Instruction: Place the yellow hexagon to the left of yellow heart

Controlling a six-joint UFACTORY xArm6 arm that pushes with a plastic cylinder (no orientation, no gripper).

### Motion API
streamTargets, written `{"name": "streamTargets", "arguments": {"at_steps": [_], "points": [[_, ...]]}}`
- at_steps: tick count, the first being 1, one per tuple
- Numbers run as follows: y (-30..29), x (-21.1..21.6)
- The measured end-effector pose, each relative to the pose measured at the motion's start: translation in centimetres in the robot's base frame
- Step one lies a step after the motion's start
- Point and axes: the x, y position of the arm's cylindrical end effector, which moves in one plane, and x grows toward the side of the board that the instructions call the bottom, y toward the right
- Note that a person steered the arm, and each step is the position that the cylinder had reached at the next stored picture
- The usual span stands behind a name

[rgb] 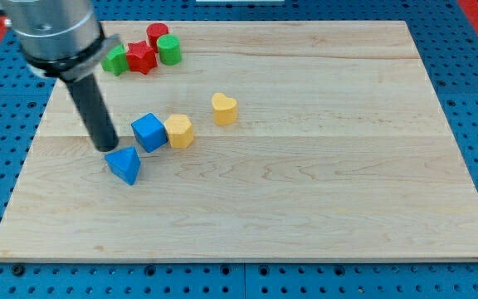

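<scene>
The yellow hexagon [179, 130] lies left of the board's middle, touching the blue cube [148, 131] on its left. The yellow heart [224, 108] sits up and to the right of the hexagon, a short gap apart. My tip [106, 147] rests on the board left of the blue cube and just above the blue triangle [125, 164]. The tip is well left of the hexagon, with the cube between them.
A cluster at the view's top left holds a green block [115, 61], a red star-like block [141, 57], a red cylinder [157, 35] and a green cylinder [169, 50]. The wooden board [305, 208] lies on a blue pegboard.
</scene>
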Motion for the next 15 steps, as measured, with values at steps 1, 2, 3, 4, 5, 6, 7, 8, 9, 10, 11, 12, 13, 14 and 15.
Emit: {"name": "streamTargets", "arguments": {"at_steps": [1, 2, 3, 4, 5, 6, 7, 8, 9, 10, 11, 12, 13, 14, 15], "points": [[-4.2, 0.0], [-8.9, 3.3], [-10.6, 7.6], [-1.4, 8.4], [5.3, 6.1], [8.8, 1.3], [10.3, -1.3], [10.3, -3.0], [12.9, -6.7], [17.6, -4.7], [17.7, -3.6], [27.4, -4.5], [28.6, -4.5], [33.1, -7.7], [36.0, -6.7]]}}
